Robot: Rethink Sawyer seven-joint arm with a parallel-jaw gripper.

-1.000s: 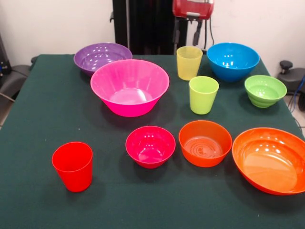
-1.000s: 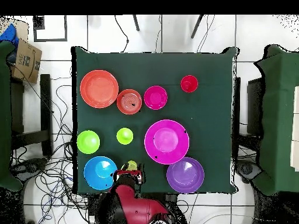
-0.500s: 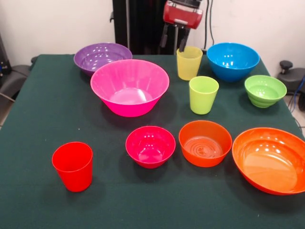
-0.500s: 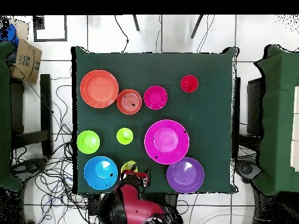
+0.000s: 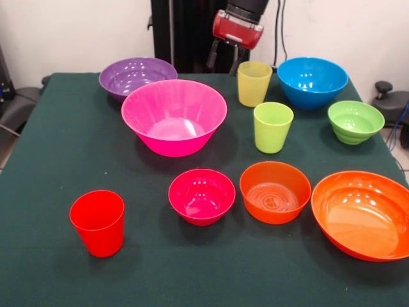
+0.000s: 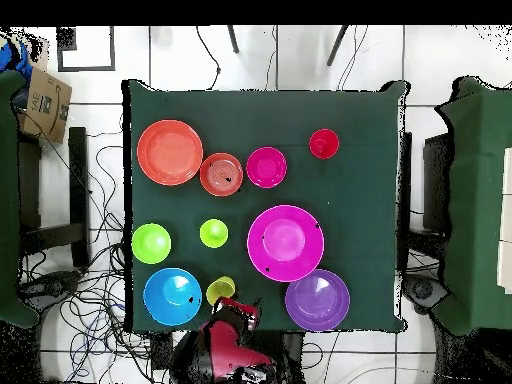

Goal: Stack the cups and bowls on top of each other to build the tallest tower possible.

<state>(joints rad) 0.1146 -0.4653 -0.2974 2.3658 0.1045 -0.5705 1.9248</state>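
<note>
Pale yellow cup upright, mouth up.

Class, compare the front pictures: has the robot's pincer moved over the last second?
Yes. The pincer has moved leftward in the front view, from above the pale yellow plastic cup to its left side, toward the purple plastic bowl.

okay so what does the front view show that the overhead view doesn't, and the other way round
Only the front view shows side profiles: the claw hangs open above the table's far edge, beside the pale yellow cup, holding nothing, and the ribbed wall of the small green bowl is visible.

Only the overhead view shows the surroundings: cables on a tiled floor and a cardboard box off one corner.

Both show all ten pieces standing separately on the green table, nothing stacked yet, including the large pink bowl and the red cup.
</note>
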